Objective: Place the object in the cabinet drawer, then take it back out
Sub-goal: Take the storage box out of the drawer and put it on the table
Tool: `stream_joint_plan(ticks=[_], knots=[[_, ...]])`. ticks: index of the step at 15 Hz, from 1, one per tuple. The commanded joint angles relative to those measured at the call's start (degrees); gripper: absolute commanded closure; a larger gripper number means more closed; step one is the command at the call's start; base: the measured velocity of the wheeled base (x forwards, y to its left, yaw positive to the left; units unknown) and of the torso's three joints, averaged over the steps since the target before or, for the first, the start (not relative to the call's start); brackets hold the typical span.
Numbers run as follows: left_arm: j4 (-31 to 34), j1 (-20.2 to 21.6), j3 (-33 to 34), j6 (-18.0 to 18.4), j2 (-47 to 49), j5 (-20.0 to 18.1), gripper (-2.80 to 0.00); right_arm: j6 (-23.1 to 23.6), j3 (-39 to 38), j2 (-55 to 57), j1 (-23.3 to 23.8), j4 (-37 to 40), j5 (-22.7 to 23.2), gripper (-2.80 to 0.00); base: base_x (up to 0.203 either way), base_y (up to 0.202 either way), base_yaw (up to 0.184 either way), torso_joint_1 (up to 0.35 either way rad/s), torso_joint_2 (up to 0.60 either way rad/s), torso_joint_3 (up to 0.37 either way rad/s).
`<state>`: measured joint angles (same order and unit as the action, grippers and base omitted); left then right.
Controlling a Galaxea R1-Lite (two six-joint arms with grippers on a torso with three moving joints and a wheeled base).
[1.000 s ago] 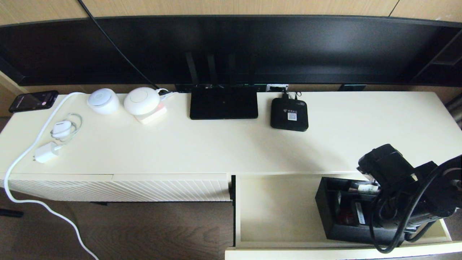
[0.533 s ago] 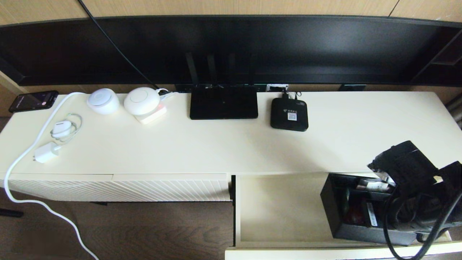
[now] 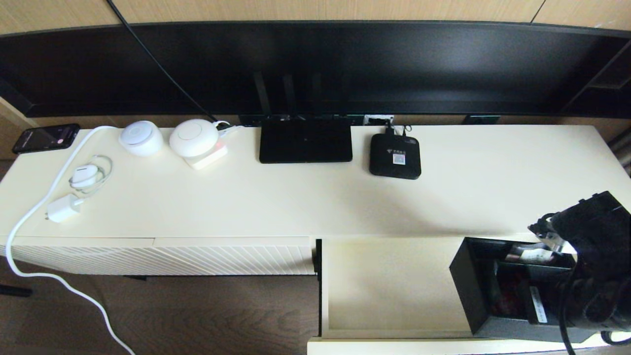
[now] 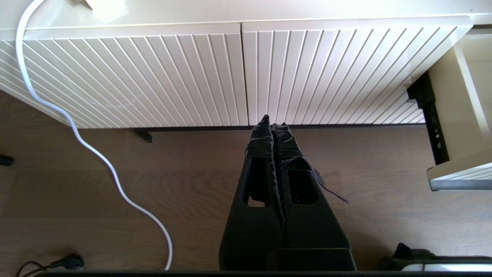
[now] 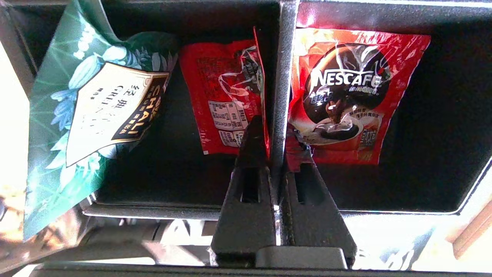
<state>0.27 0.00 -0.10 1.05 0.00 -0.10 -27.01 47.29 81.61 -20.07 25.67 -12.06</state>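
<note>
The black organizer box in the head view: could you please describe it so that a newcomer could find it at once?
Start at the long cream cabinet under the TV and look to its open drawer at the right. The organizer box hangs over that drawer's right end, the right gripper shut on its divider. Unlike the router and small set-top box on top, it has open compartments holding red packets.

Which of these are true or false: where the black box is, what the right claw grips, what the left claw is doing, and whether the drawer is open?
1. The black rectangular organizer box hangs over the open cream drawer. True.
2. The right gripper pinches the box's inner divider. True.
3. The left gripper holds a packet. False: it is shut on nothing, in front of the ribbed cabinet panel.
4. The box stands on the cabinet top. False: it hangs over the drawer.
</note>
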Motion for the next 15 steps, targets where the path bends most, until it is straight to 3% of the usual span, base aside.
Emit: stream_joint_plan(ticks=[1, 5, 15], knots=[[0.0, 0.0, 0.0, 0.0, 0.1, 0.0, 0.0, 0.1, 0.5, -3.3, -0.3, 0.3, -1.3, 0.0, 0.0, 0.0, 0.0, 0.0, 0.0, 0.0], [0.0, 0.0, 0.0, 0.0, 0.1, 0.0, 0.0, 2.8, 5.2, -3.4, 0.3, 0.2, -4.2, 0.0, 0.0, 0.0, 0.0, 0.0, 0.0, 0.0], [0.0, 0.0, 0.0, 0.0, 0.1, 0.0, 0.0, 4.4, 21.0, 11.7, 4.2, -4.1, -5.7, 0.0, 0.0, 0.0, 0.0, 0.0, 0.0, 0.0]])
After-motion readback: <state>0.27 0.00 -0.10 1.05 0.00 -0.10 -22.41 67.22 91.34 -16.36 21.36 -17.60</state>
